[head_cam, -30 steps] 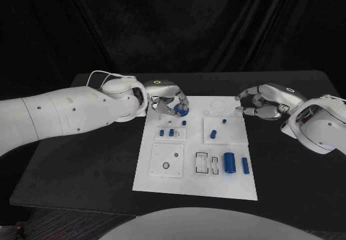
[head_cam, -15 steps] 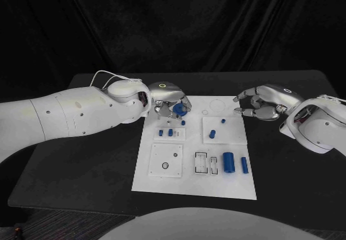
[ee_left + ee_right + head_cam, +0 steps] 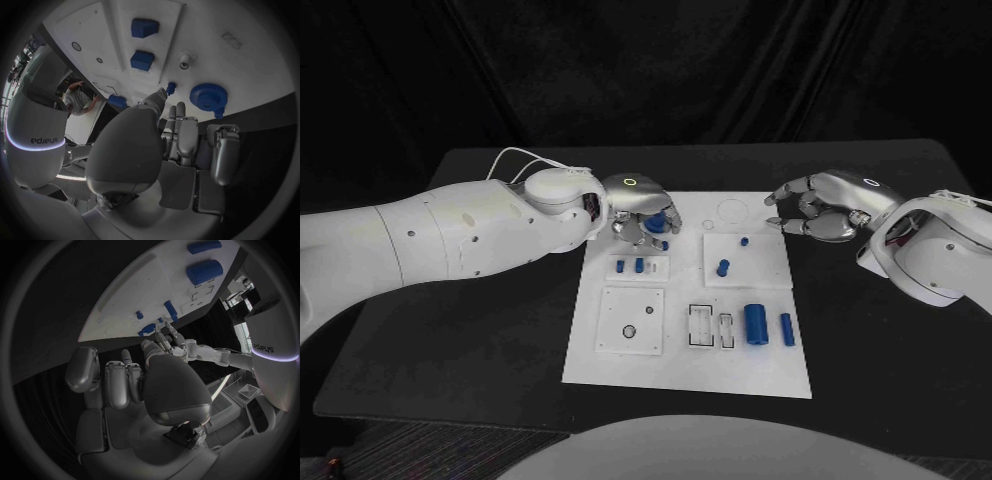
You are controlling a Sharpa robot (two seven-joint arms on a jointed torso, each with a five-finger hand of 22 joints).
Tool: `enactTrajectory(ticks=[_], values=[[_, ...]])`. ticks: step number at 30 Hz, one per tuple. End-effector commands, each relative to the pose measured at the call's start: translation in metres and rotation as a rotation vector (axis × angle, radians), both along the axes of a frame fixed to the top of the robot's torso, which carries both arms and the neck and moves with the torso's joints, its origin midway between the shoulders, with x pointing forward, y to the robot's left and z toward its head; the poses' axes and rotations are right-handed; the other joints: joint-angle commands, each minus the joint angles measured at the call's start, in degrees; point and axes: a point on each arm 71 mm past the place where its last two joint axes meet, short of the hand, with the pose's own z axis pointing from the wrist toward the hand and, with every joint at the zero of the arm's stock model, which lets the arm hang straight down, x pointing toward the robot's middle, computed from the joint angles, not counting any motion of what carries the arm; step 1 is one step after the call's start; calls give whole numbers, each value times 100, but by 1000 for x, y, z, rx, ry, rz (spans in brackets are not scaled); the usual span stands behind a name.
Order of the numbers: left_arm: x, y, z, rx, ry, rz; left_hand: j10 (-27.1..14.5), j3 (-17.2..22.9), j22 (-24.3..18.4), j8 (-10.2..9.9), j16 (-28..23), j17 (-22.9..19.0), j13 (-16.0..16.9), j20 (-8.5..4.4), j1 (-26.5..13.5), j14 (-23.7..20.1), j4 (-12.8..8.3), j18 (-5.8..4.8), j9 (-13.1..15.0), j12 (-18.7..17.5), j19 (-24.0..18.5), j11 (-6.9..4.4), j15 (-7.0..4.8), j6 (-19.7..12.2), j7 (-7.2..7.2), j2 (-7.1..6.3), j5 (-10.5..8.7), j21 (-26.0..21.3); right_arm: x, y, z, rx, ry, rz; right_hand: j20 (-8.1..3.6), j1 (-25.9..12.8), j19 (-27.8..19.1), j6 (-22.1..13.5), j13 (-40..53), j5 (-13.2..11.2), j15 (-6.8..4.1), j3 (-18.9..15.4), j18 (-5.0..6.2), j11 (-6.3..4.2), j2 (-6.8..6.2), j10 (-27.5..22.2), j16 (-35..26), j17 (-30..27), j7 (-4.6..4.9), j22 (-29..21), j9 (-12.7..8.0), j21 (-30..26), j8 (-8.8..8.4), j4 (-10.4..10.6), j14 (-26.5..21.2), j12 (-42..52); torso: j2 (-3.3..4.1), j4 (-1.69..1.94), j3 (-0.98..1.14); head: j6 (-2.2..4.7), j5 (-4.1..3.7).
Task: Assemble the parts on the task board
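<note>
Task board [image 3: 687, 375], the white plate at the centre of the black table [image 3: 459, 340], with the robot's left hand [image 3: 640, 212] low over its far left corner; a second earlier that hand stood slightly farther back, and it has since eased toward the small raised plate [image 3: 640, 266] carrying two blue pegs. A blue toothed wheel [image 3: 206, 96] sits just beyond the left hand's fingertips [image 3: 159, 95] in the wrist view; it is not pinched, though the fingers look curled close around it in the head view. The shift suggests the hand is reaching for the small blue peg near the wheel, a step that looks not yet done. The right hand [image 3: 826, 206] hovers off the board's far right corner, fingers curled inward on nothing, little moved over the same second. Nearer the robot on the board lie a large blue cylinder [image 3: 756, 324] and a slimmer one [image 3: 788, 329], side by side and untouched
</note>
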Motion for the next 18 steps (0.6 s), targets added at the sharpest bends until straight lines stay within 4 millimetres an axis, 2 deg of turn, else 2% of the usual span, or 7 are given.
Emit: enactTrajectory(ticks=[1,9,14,18], values=[[0,0,-6,44,12,-6,79,48,1455,6,44,-15,-44,12,-87,48,8,-40,-50,-37,483,1,-1,68,-18,-5,33,47,-1,0,-1,-6,2,-1,-6,28,-2,42,424,18,31,26,60,-8,-11,-19,-4,103,7,818,-5,10,-18,-2,350,-17,3,-9,-1,-1,5],[0,-2,-12,54,23,-1,183,84,1454,12,48,-46,-100,8,-96,45,-8,-39,-108,-37,481,-9,-5,118,-51,13,49,45,0,0,-1,-4,0,1,-6,34,-1,44,422,22,30,29,60,-9,-15,-19,-3,103,7,819,-6,11,-20,-6,350,-18,1,4,-1,-1,0],[1,-3,-16,55,27,-1,255,213,1452,-10,55,-101,-222,4,-48,31,-83,-37,-237,-100,476,6,8,102,-113,43,245,39,0,1,-1,-4,0,3,-6,34,-1,44,422,22,30,29,60,-9,-15,-19,-3,103,7,819,-6,11,-20,-6,350,-18,2,4,-4,-1,-4],[1,-3,-18,53,28,-2,291,280,1452,-3,60,-121,-264,4,-31,26,-113,-38,-281,-115,477,6,14,113,-127,76,322,40,-1,1,-1,-4,0,3,-6,34,-1,44,422,22,30,29,60,-9,-15,-19,-3,103,7,819,-6,11,-20,-6,350,-18,2,5,-5,-1,-20]])
